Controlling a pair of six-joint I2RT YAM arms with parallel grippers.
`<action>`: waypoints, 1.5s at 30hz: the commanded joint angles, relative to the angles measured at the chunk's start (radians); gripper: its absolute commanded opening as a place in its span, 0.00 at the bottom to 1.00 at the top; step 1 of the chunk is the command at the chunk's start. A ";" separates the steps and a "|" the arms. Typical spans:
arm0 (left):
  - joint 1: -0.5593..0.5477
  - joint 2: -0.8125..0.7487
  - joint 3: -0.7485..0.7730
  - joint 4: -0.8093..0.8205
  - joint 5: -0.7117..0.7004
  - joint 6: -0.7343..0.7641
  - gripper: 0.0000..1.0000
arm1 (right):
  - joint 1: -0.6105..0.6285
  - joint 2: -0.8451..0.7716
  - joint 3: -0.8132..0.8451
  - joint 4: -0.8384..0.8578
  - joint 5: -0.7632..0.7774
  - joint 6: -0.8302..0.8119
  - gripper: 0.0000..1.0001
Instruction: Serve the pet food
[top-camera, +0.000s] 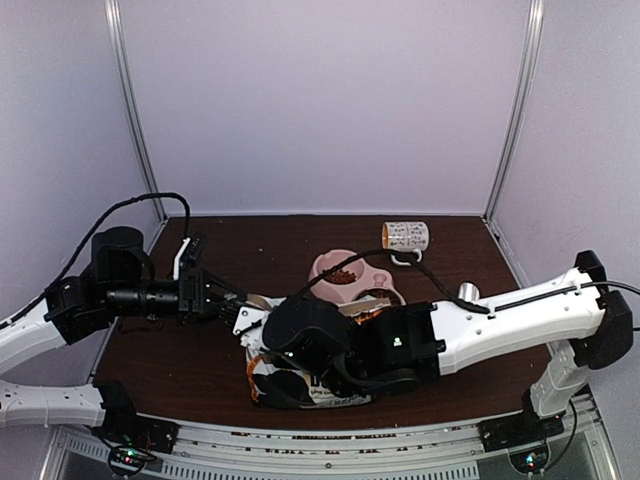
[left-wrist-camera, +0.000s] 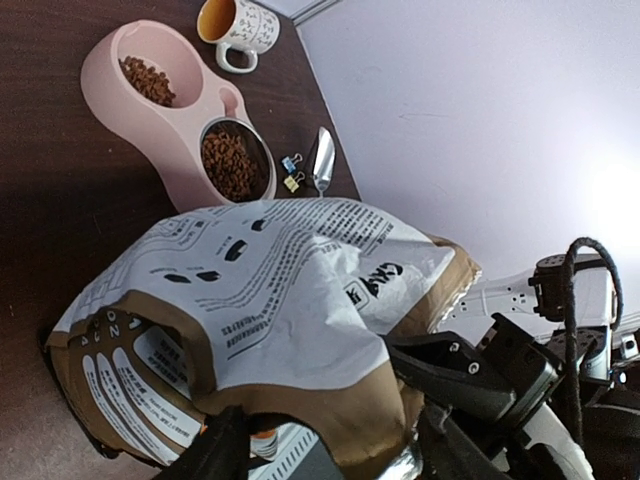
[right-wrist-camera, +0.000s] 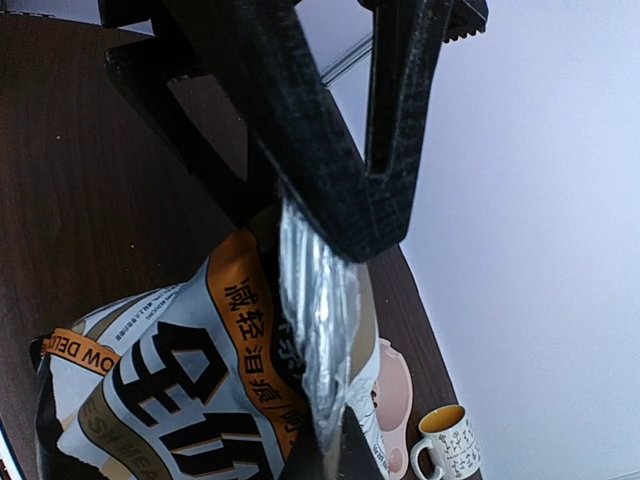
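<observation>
1. Already pet food (left-wrist-camera: 228, 165) fills both wells of the pink bowl (left-wrist-camera: 110, 70) on the bench (left-wrist-camera: 60, 200); we judge serving nearly done, with the bag (left-wrist-camera: 290, 290) resting on the bench.
2. We see the right fingers (right-wrist-camera: 300, 120) pinching the bag's top; the left fingers (left-wrist-camera: 215, 455) straddle its corner, and we cannot tell whether they grip it.
3. We count one bag, one bowl, one mug (left-wrist-camera: 245, 25), one scoop (left-wrist-camera: 322, 155), two clips (left-wrist-camera: 290, 163).

Table (top-camera: 260, 245): dark brown wood grain, matte.
Back wall (top-camera: 320, 100): plain pale lavender-white panel.
Side walls (top-camera: 50, 120): same pale panels.
Corner posts (top-camera: 133, 110): slim metal.
Front rail (top-camera: 330, 440): slotted aluminium, at the table's near edge.
Light: even, diffuse.
</observation>
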 joint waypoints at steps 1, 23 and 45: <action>0.003 0.011 -0.014 0.130 0.021 -0.030 0.52 | 0.028 0.038 -0.041 0.000 -0.033 -0.010 0.00; 0.003 -0.018 -0.062 0.167 -0.048 0.139 0.00 | -0.039 -0.321 -0.018 -0.341 -0.236 0.298 0.72; 0.001 -0.048 -0.107 0.274 -0.062 0.299 0.00 | -0.382 -0.805 -0.435 -0.276 -0.778 0.542 0.74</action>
